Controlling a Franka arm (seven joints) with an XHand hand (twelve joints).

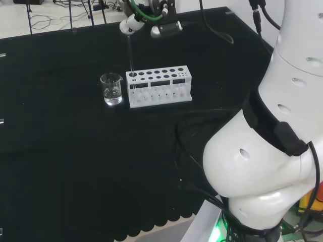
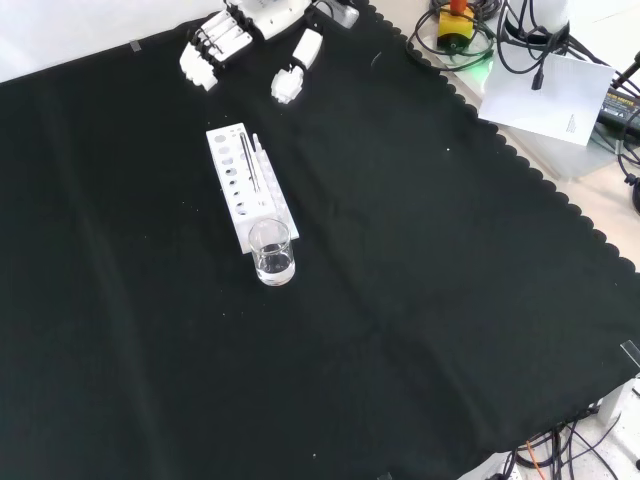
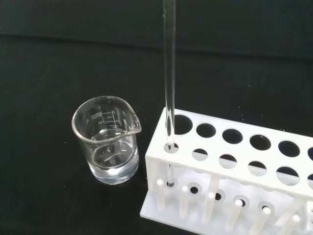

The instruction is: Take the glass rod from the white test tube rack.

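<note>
Black cloth surface [image 1: 60, 151] carries the white test tube rack [image 1: 160, 86]. Above the rack's end hangs the hand [image 2: 245, 30], fingers relaxed and holding nothing. Just beside that end stands a clear beaker [image 3: 106, 140]. Upright in the rack's corner hole stands the glass rod [image 3: 169, 73].

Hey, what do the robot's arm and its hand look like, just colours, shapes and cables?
The arm is glossy white, built of big rounded links with small oval dimples and a black band at one joint. Thin black cables run along it, and a green cable shows near the wrist. The hand is white with black between its finger segments, shaped much like a person's.
</note>
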